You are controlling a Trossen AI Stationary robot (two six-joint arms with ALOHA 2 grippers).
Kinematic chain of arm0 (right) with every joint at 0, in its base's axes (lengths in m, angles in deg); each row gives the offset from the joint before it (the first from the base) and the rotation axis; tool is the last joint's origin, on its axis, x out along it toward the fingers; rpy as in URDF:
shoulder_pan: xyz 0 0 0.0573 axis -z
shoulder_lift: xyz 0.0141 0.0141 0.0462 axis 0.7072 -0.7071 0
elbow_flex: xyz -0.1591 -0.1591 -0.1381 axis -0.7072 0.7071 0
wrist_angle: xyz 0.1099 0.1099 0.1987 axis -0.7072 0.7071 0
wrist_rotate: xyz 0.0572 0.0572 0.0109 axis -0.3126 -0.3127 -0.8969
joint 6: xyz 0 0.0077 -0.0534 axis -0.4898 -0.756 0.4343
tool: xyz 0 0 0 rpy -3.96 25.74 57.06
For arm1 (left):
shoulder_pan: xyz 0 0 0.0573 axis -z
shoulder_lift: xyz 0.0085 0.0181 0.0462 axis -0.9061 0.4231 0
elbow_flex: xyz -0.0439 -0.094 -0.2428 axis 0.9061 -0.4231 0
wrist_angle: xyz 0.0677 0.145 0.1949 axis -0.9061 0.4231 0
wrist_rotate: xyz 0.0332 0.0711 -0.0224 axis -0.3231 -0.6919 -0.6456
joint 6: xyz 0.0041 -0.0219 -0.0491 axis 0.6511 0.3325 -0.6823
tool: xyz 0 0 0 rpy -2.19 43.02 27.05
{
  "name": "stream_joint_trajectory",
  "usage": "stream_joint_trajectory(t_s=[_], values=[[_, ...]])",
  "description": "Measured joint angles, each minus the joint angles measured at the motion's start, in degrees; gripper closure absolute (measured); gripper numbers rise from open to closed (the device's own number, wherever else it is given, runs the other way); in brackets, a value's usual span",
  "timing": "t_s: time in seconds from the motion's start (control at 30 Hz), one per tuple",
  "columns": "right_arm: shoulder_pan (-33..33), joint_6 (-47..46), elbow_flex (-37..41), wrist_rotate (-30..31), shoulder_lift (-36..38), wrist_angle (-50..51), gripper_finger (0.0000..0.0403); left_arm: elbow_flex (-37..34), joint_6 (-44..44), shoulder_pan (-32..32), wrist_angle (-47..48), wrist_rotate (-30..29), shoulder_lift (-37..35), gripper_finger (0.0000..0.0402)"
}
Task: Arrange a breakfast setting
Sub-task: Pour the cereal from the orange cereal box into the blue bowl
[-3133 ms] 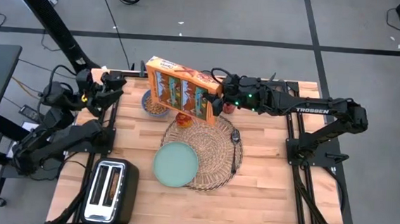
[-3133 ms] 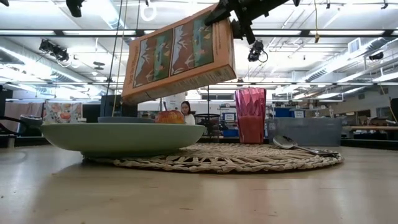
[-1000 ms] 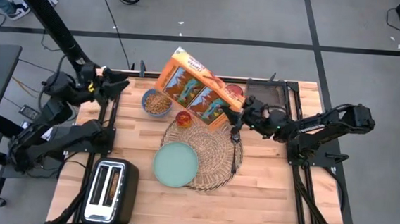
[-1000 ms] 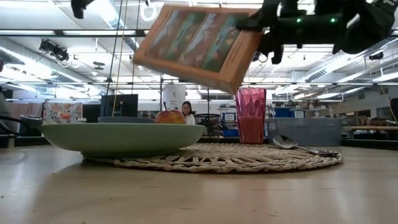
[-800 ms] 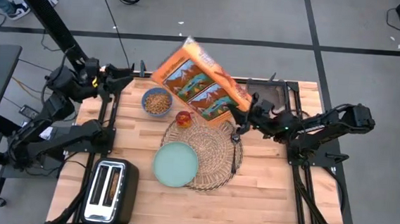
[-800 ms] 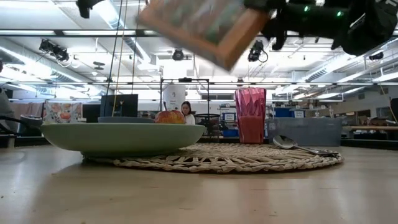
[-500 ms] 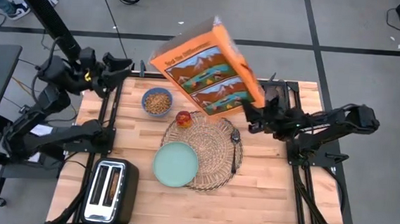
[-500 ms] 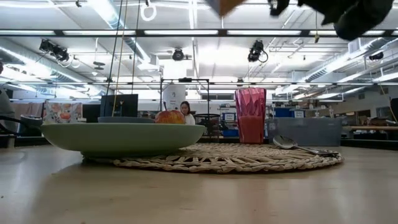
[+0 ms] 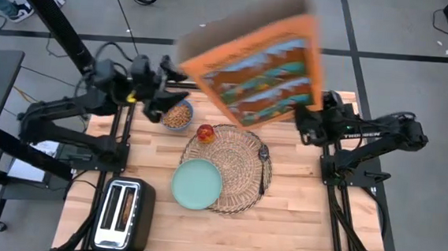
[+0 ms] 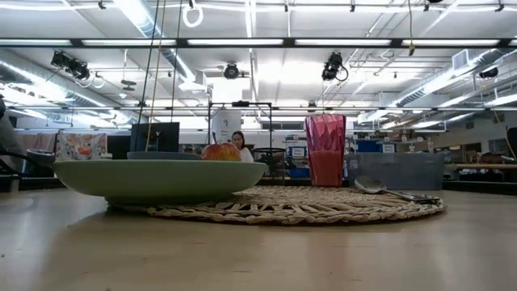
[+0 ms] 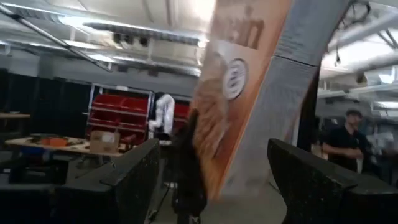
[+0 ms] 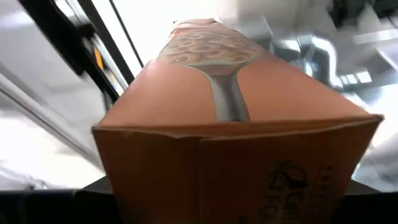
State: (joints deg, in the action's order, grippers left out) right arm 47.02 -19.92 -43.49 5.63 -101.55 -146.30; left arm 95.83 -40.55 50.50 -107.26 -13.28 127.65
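My right gripper (image 9: pixel 310 122) is shut on the orange cereal box (image 9: pixel 253 64), raised high above the table's far side and out of the low view. My left gripper (image 9: pixel 163 97) is open and empty above the blue bowl (image 9: pixel 177 116), which holds cereal; in the left wrist view (image 11: pixel 211 186) the box (image 11: pixel 249 93) stands ahead of its fingers. The red apple (image 9: pixel 205 132), the teal plate (image 9: pixel 197 183) and the dark spoon (image 9: pixel 263 164) lie on the wicker placemat (image 9: pixel 233 162). The box hides the red cup in the high view; the cup (image 10: pixel 325 149) shows in the low view. My right gripper holds the cereal box by its end nearest the table's right edge (image 9: pixel 314 106); that end (image 12: pixel 249 180) fills the right wrist view and hides the fingers. The box rises from the gripper toward the overhead camera, lifted clear of the table.
A silver toaster (image 9: pixel 123 213) stands at the near left corner. A grey tray (image 10: pixel 396 171) shows behind the spoon in the low view. Bare wood lies along the table's near edge (image 9: pixel 295 233).
My right gripper has risen with the cereal box, which has tipped from slanting over the bowl to nearly upright and left the low view. My left gripper has swung from the table's far left corner toward the right, to above the bowl.
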Motion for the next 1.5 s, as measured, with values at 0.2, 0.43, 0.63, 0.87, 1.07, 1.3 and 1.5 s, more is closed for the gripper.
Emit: stream_joint_trajectory(t_s=[0.2, 0.43, 0.63, 0.87, 1.07, 1.3, 1.5], values=[[0.14, 0.22, -1.43, 3.26, -0.16, 6.55, 0.0157, 10.71, 6.61, 4.34, 2.62, -0.08, 11.66, 0.0088], [0.4, 0.45, -1.56, 4.72, 0.01, 5.27, 0.0157, 16.57, 9.8, 5.69, 4.05, 3.44, 16.0, 0.0087], [0.42, 3.41, -1.47, 6.48, 0.11, 5.24, 0.0157, 16.36, 7.7, 6.24, 3.85, 6.05, 16.08, 0.0087], [0.14, 12.0, -1.56, 7.09, -0.01, 5.78, 0.0158, 16.24, 9.37, 8.2, 0.39, -2.47, 17.09, 0.0087], [0.14, 17.35, -1.58, 6.69, 0.04, 6.99, 0.0158, 16.25, 8.06, 8.19, -7.45, -4.16, 20.26, 0.0087], [0.14, 18.56, -1.58, 7.74, -0.03, 10.16, 0.0146, 16.25, 7.99, 8.14, -12.02, -4.15, 21.87, 0.0097], [0.18, 18.69, -1.51, 8.61, -0.05, 11.22, 0.0135, 16.27, 8.61, 8.12, -12.18, -4.19, 21.69, 0.014]])
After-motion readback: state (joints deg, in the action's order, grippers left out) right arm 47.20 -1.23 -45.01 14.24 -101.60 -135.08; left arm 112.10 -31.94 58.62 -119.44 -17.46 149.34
